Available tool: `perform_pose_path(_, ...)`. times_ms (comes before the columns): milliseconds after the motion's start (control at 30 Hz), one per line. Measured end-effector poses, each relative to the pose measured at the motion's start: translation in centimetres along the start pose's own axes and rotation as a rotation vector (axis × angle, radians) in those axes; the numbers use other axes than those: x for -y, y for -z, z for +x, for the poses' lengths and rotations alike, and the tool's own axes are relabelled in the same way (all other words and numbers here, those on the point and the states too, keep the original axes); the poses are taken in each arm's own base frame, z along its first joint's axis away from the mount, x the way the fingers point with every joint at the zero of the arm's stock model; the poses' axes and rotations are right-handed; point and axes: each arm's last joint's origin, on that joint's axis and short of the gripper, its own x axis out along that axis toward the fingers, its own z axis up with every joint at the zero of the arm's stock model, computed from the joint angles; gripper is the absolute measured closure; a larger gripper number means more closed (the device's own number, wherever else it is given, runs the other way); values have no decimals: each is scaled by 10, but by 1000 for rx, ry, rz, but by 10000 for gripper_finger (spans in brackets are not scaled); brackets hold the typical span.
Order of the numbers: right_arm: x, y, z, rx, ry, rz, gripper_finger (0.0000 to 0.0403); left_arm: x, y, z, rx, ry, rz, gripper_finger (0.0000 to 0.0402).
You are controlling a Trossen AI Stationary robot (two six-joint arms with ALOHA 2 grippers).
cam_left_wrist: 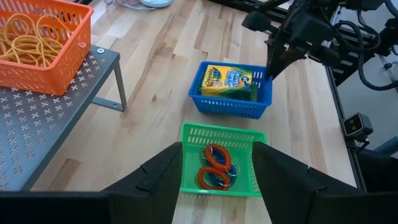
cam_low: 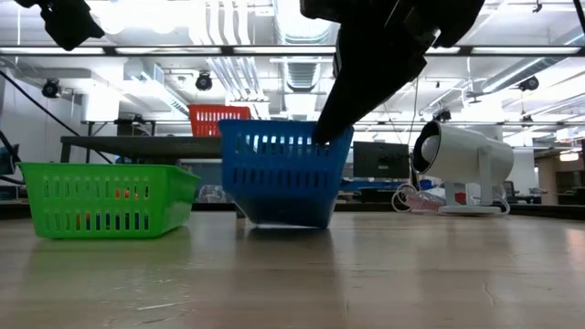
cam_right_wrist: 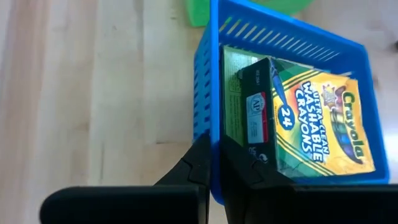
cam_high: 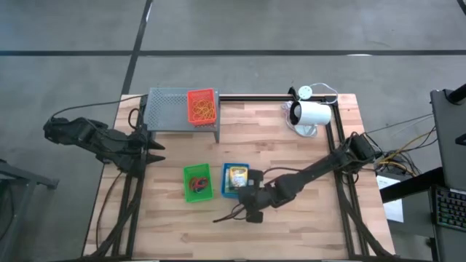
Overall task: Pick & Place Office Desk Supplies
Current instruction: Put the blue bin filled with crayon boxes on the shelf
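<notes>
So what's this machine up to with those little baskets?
The right gripper has pinched shut on the rim of the blue basket, which holds a crayon box; in the low view the basket looks tipped, one side off the table. The left gripper waits open off to the left of the green basket of red and blue loops. An orange basket of rubber bands sits on the grey rack.
</notes>
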Motion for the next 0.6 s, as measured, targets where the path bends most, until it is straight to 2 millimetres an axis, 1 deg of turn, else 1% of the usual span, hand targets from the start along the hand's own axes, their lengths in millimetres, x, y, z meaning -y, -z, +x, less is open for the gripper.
perform_pose_path(200,-2,2,2,11,54,-11,392,0,0,0,0,0,0,201)
perform_pose_path(433,-6,17,30,-47,121,-48,392,0,0,0,0,0,0,201)
perform_pose_path(600,-10,18,37,-26,210,-102,392,0,0,0,0,0,1,201)
